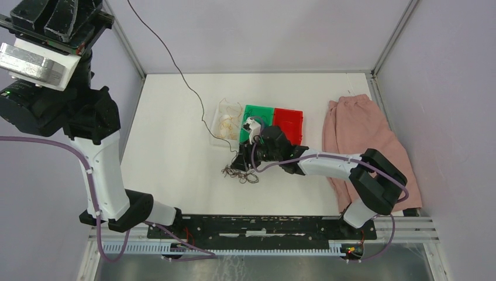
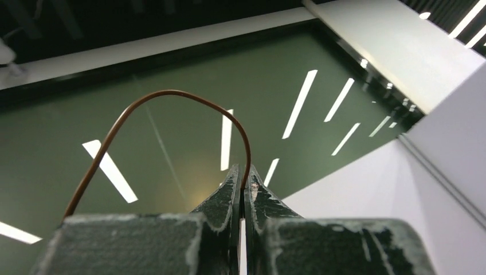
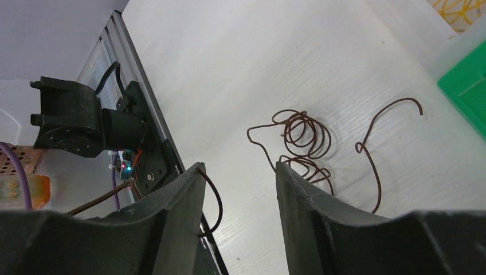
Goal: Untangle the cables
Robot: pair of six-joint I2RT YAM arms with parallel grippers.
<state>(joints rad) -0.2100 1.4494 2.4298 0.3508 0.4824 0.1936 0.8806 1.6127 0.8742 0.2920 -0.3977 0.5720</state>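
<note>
Top camera looks down on the table [image 1: 175, 146]; right wrist views its brown cables [image 1: 240, 172] closely; left wrist faces the ceiling [image 2: 189, 69].

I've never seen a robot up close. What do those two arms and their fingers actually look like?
The left arm and right arm mix smooth white shells with chunky black joints. A thin purple cable loops along the outside of each. Both are bolted to a black base rail. The fingers are dark, flat, tapering blades with scuffed, pale edges.
</note>
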